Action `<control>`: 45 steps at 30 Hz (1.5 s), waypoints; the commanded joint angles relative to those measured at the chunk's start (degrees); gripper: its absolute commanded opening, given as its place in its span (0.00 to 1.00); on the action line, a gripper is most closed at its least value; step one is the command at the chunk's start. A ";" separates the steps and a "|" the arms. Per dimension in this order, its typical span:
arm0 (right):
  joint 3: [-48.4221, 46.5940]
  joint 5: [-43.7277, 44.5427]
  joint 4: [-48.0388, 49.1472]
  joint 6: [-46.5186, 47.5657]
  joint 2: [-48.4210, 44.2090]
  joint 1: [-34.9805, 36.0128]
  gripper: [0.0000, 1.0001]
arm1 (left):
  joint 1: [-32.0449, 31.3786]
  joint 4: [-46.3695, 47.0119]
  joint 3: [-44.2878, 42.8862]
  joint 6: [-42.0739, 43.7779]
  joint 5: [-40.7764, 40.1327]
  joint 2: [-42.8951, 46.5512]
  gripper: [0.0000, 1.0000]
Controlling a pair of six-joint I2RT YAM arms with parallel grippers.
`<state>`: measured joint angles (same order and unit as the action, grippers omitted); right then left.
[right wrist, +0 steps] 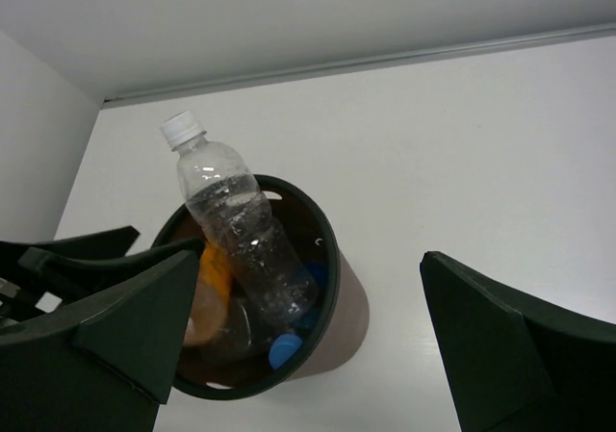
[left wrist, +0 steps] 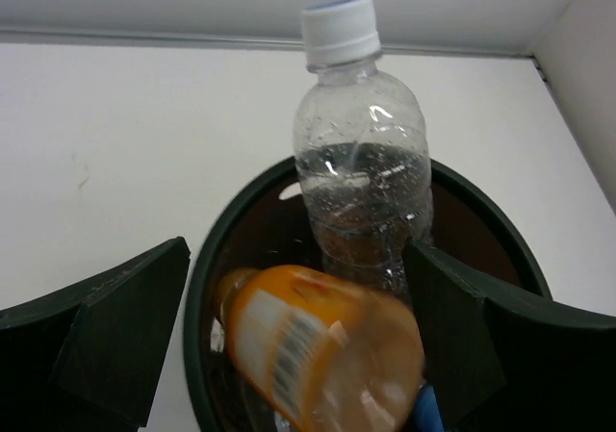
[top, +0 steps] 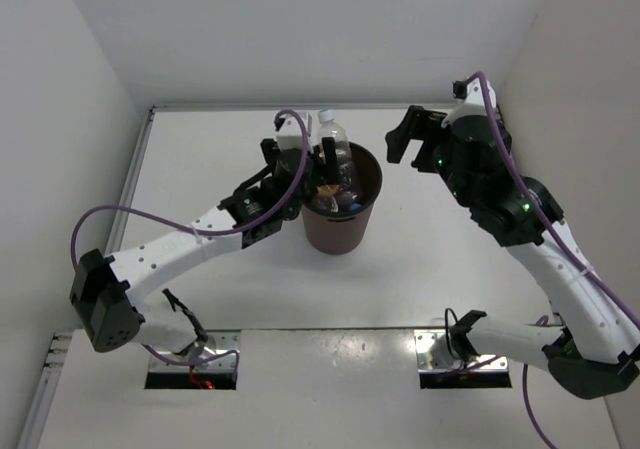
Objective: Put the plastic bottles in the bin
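Observation:
The dark brown bin (top: 340,231) stands mid-table. A plain clear bottle with a white cap (top: 333,141) leans upright inside it, neck above the rim. My left gripper (top: 305,167) hovers over the bin's left rim, open. In the left wrist view the short orange bottle (left wrist: 318,350) is blurred between the spread fingers (left wrist: 115,331), inside the bin's rim (left wrist: 205,259), gripped by neither. In the right wrist view the bin (right wrist: 352,302) holds the clear bottle (right wrist: 241,225), the orange bottle (right wrist: 205,297) and a blue cap (right wrist: 285,350). My right gripper (top: 405,145) is open and empty, right of the bin.
White walls close off the table at the back and both sides. The back edge (top: 230,108) runs just behind the bin. Two metal base plates (top: 195,354) sit at the near edge. Purple cables loop along both arms.

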<state>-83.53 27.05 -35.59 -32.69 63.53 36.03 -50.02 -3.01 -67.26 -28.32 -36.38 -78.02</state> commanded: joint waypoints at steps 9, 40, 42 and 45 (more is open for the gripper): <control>-3.57 4.24 -5.62 -3.78 4.05 -0.35 1.00 | 2.02 10.55 -3.41 17.40 -27.95 6.56 1.00; 4.17 20.93 -17.05 1.22 14.41 -0.87 1.00 | 18.55 7.83 35.36 4.75 -21.19 21.24 1.00; 3.64 20.94 -17.05 3.32 14.96 -0.87 1.00 | 18.55 11.08 37.11 7.12 -19.36 20.63 1.00; 5.12 19.02 -14.78 3.33 12.68 -0.87 1.00 | 19.08 15.48 38.25 7.84 -18.21 19.23 1.00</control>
<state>-78.00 42.50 -50.94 -30.59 79.09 35.22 -32.03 4.69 -29.82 -23.70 -57.56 -58.19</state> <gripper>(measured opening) 0.997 1.000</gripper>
